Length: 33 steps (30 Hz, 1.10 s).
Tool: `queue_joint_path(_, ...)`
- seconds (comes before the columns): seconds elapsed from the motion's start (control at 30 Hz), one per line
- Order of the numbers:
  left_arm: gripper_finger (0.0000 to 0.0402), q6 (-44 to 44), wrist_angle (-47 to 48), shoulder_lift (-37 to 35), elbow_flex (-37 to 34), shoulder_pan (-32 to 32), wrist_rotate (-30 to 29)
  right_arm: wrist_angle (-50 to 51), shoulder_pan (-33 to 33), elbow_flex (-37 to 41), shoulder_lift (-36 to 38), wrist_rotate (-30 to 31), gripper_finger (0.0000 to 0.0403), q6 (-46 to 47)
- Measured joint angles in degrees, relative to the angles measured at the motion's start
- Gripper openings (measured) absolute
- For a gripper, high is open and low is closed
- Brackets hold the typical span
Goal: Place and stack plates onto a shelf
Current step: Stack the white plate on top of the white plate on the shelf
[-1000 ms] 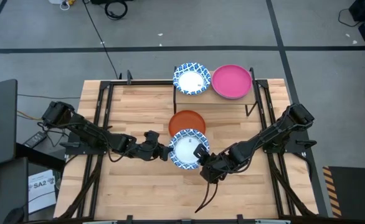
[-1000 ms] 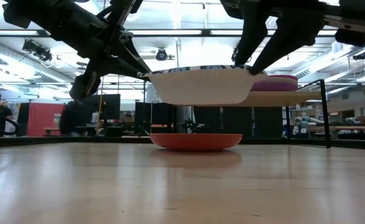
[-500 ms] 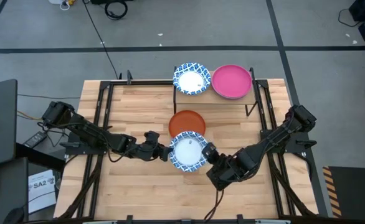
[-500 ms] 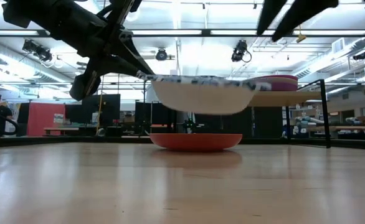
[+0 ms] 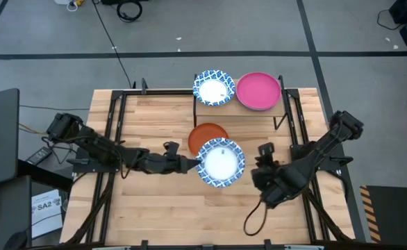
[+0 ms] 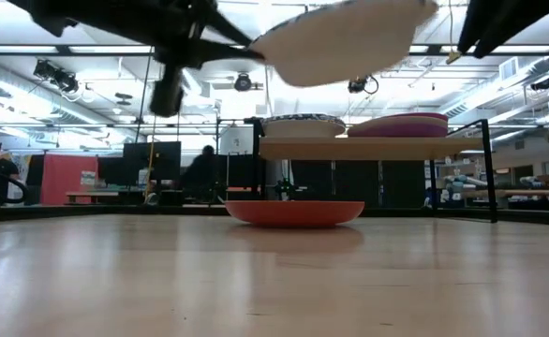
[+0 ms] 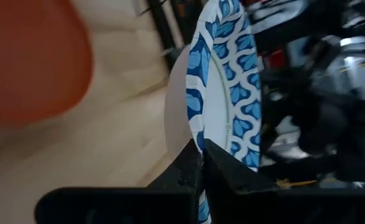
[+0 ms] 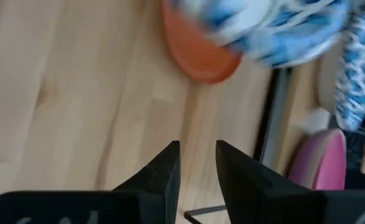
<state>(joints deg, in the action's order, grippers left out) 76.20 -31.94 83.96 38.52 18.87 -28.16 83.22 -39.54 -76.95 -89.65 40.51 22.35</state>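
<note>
Nearest the front edge of the plank-wood tabletop [image 5: 155, 201], the right gripper [image 5: 264, 154] hangs over bare wood to the right of the middle, its two dark fingers [image 8: 161, 174] a little apart and holding nothing. Just left of it, the left gripper [image 5: 192, 164] is clamped on the rim of a round white plate with a blue patterned rim [image 5: 220, 162], which it holds tilted in the air above the table. Beneath and just behind that plate, a plain round orange plate [image 5: 202, 135] lies flat on the tabletop. At the far edge stands the small light-wood shelf on thin black metal legs [image 6: 368, 146], carrying a second blue-rimmed white plate [image 5: 213, 87] on its left and a round pink plate [image 5: 258, 91] on its right.
</note>
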Motion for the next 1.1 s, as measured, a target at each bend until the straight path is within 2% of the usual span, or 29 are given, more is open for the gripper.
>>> queue_joint_path(0.17, 0.0015, -2.33, -6.27, -0.5, 0.06, -4.75, 4.48, -1.46, -2.11, 5.85, 5.2, 2.34, 0.0108, 7.48)
queue_joint_path(0.3, 0.0015, -4.44, -7.17, -0.5, 1.38, -10.28, 9.29, -4.77, -2.39, 10.75, 8.49, 2.47, 0.0108, 11.02)
queue_joint_path(0.6, 0.0015, -11.1, -6.41, -0.5, 10.37, -25.53, 22.4, -21.51, -2.01, 24.18, 12.85, 2.49, 0.0109, 11.67)
queue_joint_path(0.73, 0.0015, -15.46, 1.14, -0.5, 16.91, -32.2, 25.36, -28.33, -1.05, 28.67, 13.14, 1.8, 0.0109, 11.64)
queue_joint_path(0.93, 0.0015, -21.61, 19.73, -0.5, 27.25, -39.9, 25.42, -35.73, 0.79, 32.12, 13.14, 1.43, 0.0109, 10.51)
queue_joint_path(1.1, 0.0015, -23.27, 29.44, -0.5, 31.15, -44.72, 25.46, -40.19, 2.34, 33.09, 13.14, 1.41, 0.0109, 7.1)
